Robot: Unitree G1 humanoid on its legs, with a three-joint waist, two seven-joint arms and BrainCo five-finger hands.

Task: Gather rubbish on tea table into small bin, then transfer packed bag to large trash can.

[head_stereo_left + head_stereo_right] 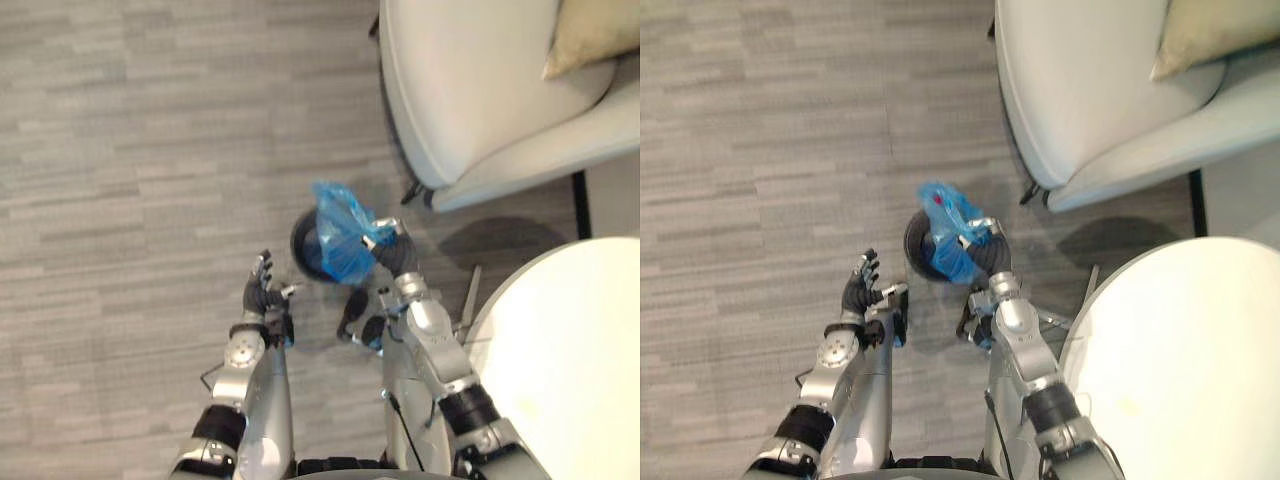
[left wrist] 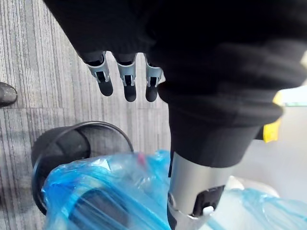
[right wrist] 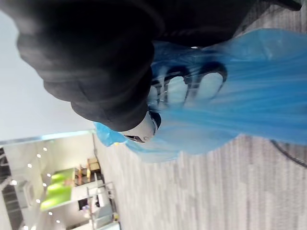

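Right hand (image 1: pixel 395 252): you see it over the floor in front of the armchair, closed on the neck of the blue bag (image 1: pixel 340 235).
Right fingers (image 3: pixel 187 86): in the right wrist view you can make them out through the blue plastic, curled tight with the film bunched around them.
Blue bag: it hangs from your right hand, over the small bin (image 1: pixel 303 248). You cannot tell whether its bottom is in the bin or clear of it.
Small bin: black and round, it stands on the grey carpet (image 1: pixel 150 150) between the two hands. From the head views the bag covers most of it. The left wrist view gives you its open mouth and dark inside, with the bag against its rim.
Left hand (image 1: pixel 262 290): it sits just beside the bin, apart from the bag and holding nothing.
Left fingers (image 2: pixel 125 81): they are straight and side by side.
Head views: the pale armchair (image 1: pixel 470 90) with its cushion (image 1: pixel 590 35), and the round white tea table (image 1: pixel 570 360) by your right arm.
Writing: a small red mark (image 2: pixel 140 157) shows on the bag, too small for you to read.
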